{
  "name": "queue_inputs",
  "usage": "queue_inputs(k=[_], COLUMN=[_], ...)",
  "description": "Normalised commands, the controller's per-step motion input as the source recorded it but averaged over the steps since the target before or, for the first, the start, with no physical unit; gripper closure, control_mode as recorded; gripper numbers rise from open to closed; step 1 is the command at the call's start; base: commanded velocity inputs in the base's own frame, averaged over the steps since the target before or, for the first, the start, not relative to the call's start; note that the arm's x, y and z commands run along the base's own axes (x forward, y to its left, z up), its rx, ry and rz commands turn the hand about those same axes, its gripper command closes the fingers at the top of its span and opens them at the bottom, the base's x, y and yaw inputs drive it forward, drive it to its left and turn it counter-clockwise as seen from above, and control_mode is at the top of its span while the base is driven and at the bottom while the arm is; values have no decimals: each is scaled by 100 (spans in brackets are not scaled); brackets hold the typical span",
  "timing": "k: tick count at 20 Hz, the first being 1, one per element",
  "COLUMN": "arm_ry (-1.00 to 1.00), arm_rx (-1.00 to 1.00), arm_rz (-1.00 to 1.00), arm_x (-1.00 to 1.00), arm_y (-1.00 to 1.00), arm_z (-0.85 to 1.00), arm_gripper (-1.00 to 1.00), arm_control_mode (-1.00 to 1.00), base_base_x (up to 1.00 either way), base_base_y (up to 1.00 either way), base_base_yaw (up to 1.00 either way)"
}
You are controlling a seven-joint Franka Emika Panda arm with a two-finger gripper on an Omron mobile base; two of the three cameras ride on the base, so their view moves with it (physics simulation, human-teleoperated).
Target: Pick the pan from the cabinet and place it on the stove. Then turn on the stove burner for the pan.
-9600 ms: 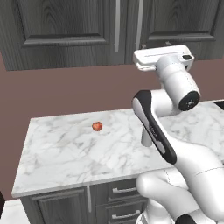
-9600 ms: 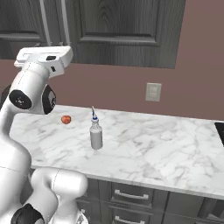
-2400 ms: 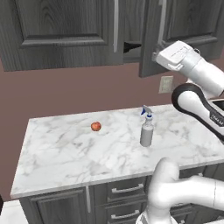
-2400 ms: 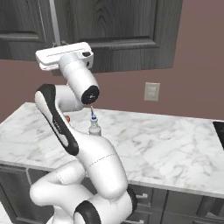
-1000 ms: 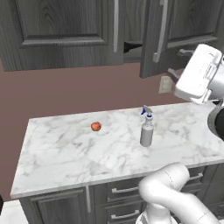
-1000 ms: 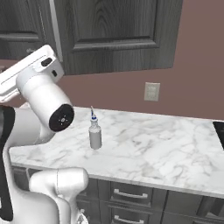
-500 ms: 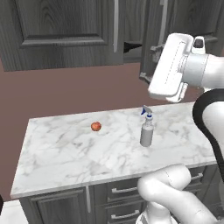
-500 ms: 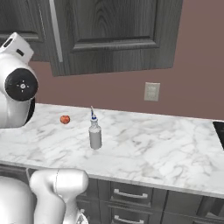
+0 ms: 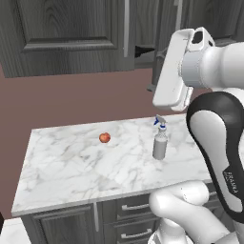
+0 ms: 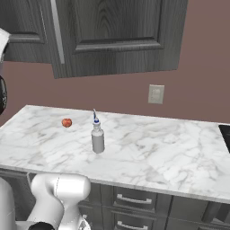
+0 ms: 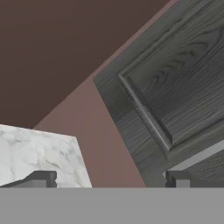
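Note:
The cabinet (image 9: 71,33) hangs over the counter with its left door closed. Its right door (image 10: 117,31) is swung open, a long silver bar handle (image 10: 56,31) along its edge. A dark shape (image 9: 143,51) sits in the gap between the doors; I cannot tell whether it is the pan. My white hand (image 9: 174,71) hovers in front of the open door, level with the cabinet's bottom edge. In the hand view my gripper (image 11: 109,179) is open and holds nothing, facing a panelled door (image 11: 175,87) and the wall. A corner of the black stove (image 10: 226,134) shows at the far right.
On the marble counter (image 9: 71,167) lie a small red apple (image 9: 104,137) and an upright spray bottle (image 9: 160,143), the bottle just below my hand. A wall outlet (image 10: 156,94) sits above the counter. Drawer units (image 10: 134,202) run under the counter's front edge.
My hand has swung left from the right edge of the left base view to in front of the open door. The jaws stay wide. Apple and bottle have not moved.

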Motion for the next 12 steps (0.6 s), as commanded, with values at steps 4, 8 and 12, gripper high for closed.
queue_inputs(k=[4, 8, 12], arm_ry=[0, 0, -2], arm_rx=[-29, -26, -27], arm_rz=[-29, -27, -27], arm_x=[6, 19, 25], arm_y=[0, 0, 0], arm_z=[-25, -35, -38], arm_gripper=[-100, -100, -100], arm_control_mode=[-100, -100, -100], base_base_x=[0, 0, 0], base_base_y=[0, 0, 0], base_base_yaw=[0, 0, 0])
